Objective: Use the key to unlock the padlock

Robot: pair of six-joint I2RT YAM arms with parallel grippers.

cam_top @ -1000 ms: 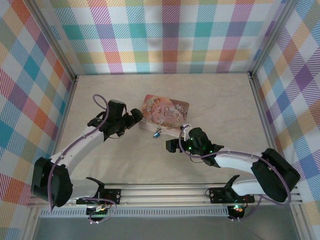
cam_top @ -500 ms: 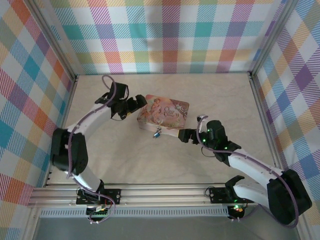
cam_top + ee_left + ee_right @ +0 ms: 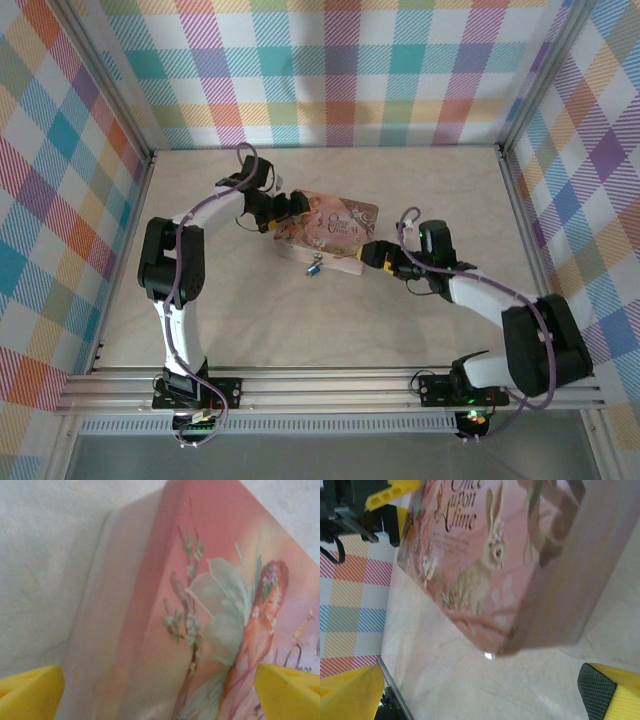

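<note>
The pink illustrated tin box (image 3: 335, 225) lies on the table in the top view. The tiny blue padlock (image 3: 313, 268) hangs at the box's near side. I cannot make out the key. My left gripper (image 3: 283, 213) is open at the box's left end. In the left wrist view its yellow fingertips (image 3: 30, 692) stand wide apart with the box lid (image 3: 200, 630) between them. My right gripper (image 3: 370, 257) is open just off the box's near right corner. In the right wrist view that corner (image 3: 520, 580) sits ahead of the wide-spread gripper (image 3: 480, 695).
The pale marble-look tabletop (image 3: 420, 180) is fenced by plaid walls on three sides. A metal rail (image 3: 330, 385) with both arm bases runs along the near edge. The left gripper's yellow finger (image 3: 385, 495) shows beyond the box in the right wrist view.
The left gripper has swung forward and right to the box's left end. The right gripper has come forward to the box's near right corner. The box and padlock have stayed put.
</note>
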